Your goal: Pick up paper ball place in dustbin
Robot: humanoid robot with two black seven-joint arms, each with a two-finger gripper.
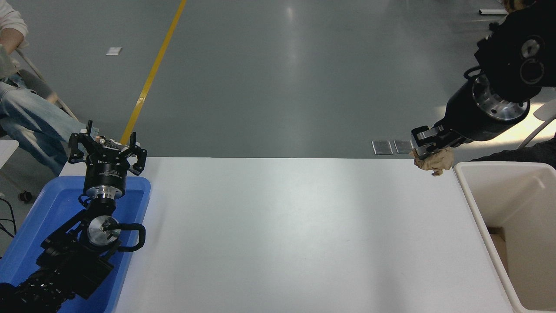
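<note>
The left gripper (106,148) is parked over the blue tray (39,217) at the near left, fingers spread. The bin (478,208) stands at the table's (282,234) right edge. Farther back, the right gripper (428,143) clamps the ball (434,161) (held above the table's far right corner, just left of the bin).

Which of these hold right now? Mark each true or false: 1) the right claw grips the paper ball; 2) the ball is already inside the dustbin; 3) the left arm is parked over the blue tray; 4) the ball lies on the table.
1) True: the right claw is shut on the paper ball.
2) False: the ball hangs in the air just left of the dustbin, not inside it.
3) True: the left claw sits open above the blue tray.
4) False: it is lifted clear of the table.
</note>
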